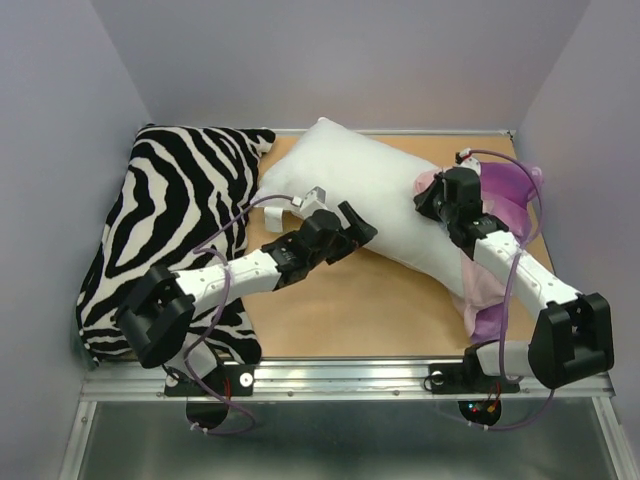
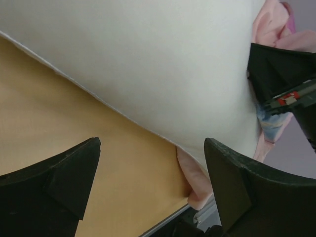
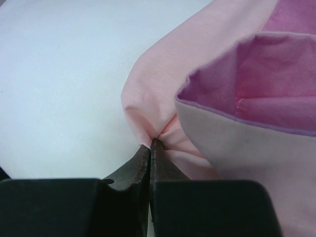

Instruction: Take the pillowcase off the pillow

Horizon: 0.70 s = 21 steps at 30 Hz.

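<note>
The white pillow [image 1: 365, 195] lies slantwise across the tan table, mostly bare. The pillowcase [image 1: 510, 190] is bunched over the pillow's right end, pale pink with its purple inner side showing. My right gripper [image 1: 424, 203] is shut on a pinch of the pink fabric [image 3: 163, 89] at the case's edge, against the pillow [image 3: 64, 74]; its tips [image 3: 150, 143] meet on the fold. My left gripper [image 1: 358, 226] is open and empty at the pillow's near edge. In the left wrist view, it [image 2: 153, 143] frames the pillow [image 2: 148, 64] and a pink strip of pillowcase [image 2: 195, 182].
A zebra-striped cushion [image 1: 170, 220] fills the left side, partly under my left arm. Pale walls close in the table [image 1: 350, 315] on three sides. A metal rail [image 1: 340, 375] runs along the near edge. The right gripper also shows in the left wrist view [image 2: 281, 79].
</note>
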{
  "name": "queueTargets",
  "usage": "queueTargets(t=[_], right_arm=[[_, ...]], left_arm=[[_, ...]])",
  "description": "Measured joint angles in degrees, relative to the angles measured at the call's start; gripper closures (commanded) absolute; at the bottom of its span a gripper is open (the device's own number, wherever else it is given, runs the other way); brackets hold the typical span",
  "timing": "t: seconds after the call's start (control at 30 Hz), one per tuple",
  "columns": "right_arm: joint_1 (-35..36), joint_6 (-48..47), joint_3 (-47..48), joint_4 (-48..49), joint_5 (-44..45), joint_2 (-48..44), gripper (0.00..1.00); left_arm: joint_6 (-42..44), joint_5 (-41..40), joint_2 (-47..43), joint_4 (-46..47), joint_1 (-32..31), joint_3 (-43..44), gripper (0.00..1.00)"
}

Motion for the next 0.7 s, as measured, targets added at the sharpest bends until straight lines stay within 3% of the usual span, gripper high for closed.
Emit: queueTargets(t=[0.33,0.5,0.57,0.6,0.63,0.67,0.7], right_arm=[[4.0,1.3,0.1,-2.1,0.9,-0.8,0.99],[4.3,1.3,0.1,-2.5,1.4,-0.9,0.99],[4.5,1.3,0.1,-2.7,1.7,-0.9,1.0],[4.7,1.3,0.1,-2.8,1.8,-0.9,0.99],[4.8,1.3,0.2,-3.0,1.9,-0.9,1.0],[4.8,1.3,0.4,-3.4,2.0,-0.9,0.99],[4.8,1.3,0.6,-3.6,2.1,-0.9,1.0]], left_arm=[[-6.1,0.9,5.6,21.6,-3.9,-5.2,0.01],[-7.8,2.1,10.7,27.8,-4.6,-5.6,0.01],[-8.0,2.1,13.0,28.5,-4.6,-5.1,0.09],[-7.9,2.0,13.9,28.5,-4.6,-4.7,0.17],[-7.8,1.9,15.1,28.5,-4.6,-4.0,0.45],[-7.6,1.7,15.7,28.5,-4.6,-3.5,0.57],[-7.7,1.6,16.3,28.5,-4.6,-2.9,0.8]])
